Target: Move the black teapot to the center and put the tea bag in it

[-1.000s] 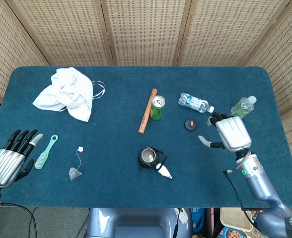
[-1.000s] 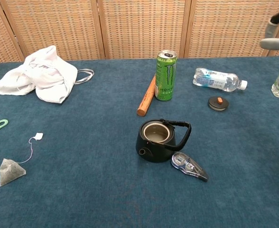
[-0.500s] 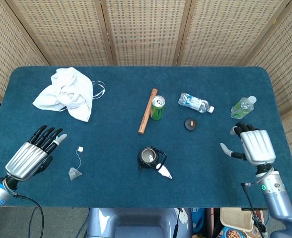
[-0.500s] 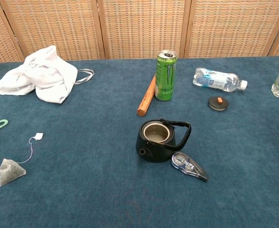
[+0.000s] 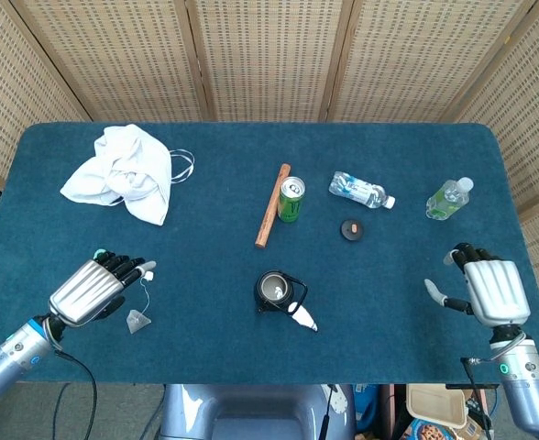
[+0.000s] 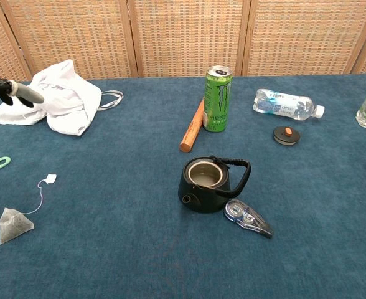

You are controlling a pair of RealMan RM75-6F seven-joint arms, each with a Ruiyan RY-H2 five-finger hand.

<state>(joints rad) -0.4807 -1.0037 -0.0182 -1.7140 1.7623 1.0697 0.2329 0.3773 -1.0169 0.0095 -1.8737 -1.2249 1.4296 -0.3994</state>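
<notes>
Black teapot (image 5: 276,291), lid off, upright near the middle of the blue desk (image 5: 205,302), handle tipped toward the right; also at (image 6: 208,184) in the chest view. Correction-tape dispenser (image 6: 248,218) just beside its base, on the near right. Tea bag (image 5: 138,320) flat on the desk well left of the teapot, string running up to a small white tag (image 5: 148,275); same bag at (image 6: 12,225).

Left hand (image 5: 95,288) above the desk just left of the tea bag, fingers (image 6: 12,91) extended and slightly apart, holding nothing. Right hand (image 5: 486,291) near the right desk edge, well apart from every object, fingers loosely spread, empty.

Green can (image 6: 217,99) upright behind the teapot, wooden stick (image 6: 192,126) touching or nearly touching its left side. Small black lid (image 6: 286,134) right of the can. Clear bottle (image 6: 286,104) lying on its side; white cloth (image 6: 52,96) at far left.
</notes>
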